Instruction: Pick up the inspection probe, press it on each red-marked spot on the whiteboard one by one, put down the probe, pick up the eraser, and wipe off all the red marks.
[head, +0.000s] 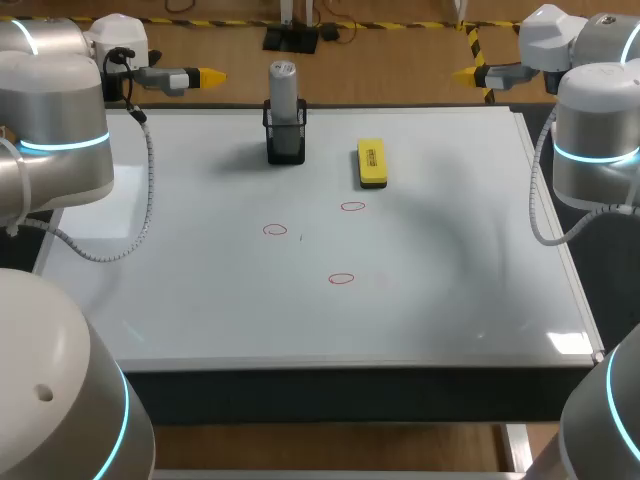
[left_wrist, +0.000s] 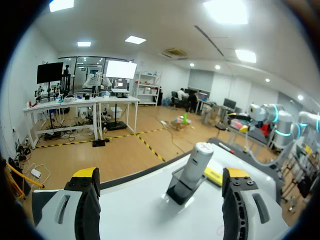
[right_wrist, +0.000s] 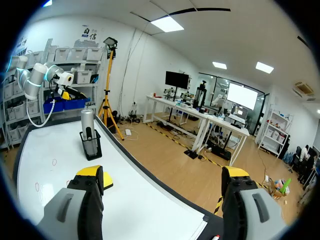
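Note:
The grey inspection probe (head: 284, 88) stands upright in a black holder (head: 285, 140) at the back of the whiteboard (head: 430, 290). Right of it lies the yellow eraser (head: 371, 163). Three red oval marks sit mid-board: one (head: 275, 230), another (head: 352, 207) and a third (head: 341, 279). My left gripper (head: 205, 76) hovers open at the back left corner, its fingers wide apart with the probe (left_wrist: 195, 162) ahead between them. My right gripper (head: 468, 74) hangs open at the back right edge; past its fingers show the probe (right_wrist: 87, 125) and, partly hidden, the eraser (right_wrist: 107, 182).
The whiteboard fills the tabletop, its dark front edge (head: 350, 385) close to me. My arms' grey links stand at both sides, and a cable (head: 140, 215) loops over the board's left part.

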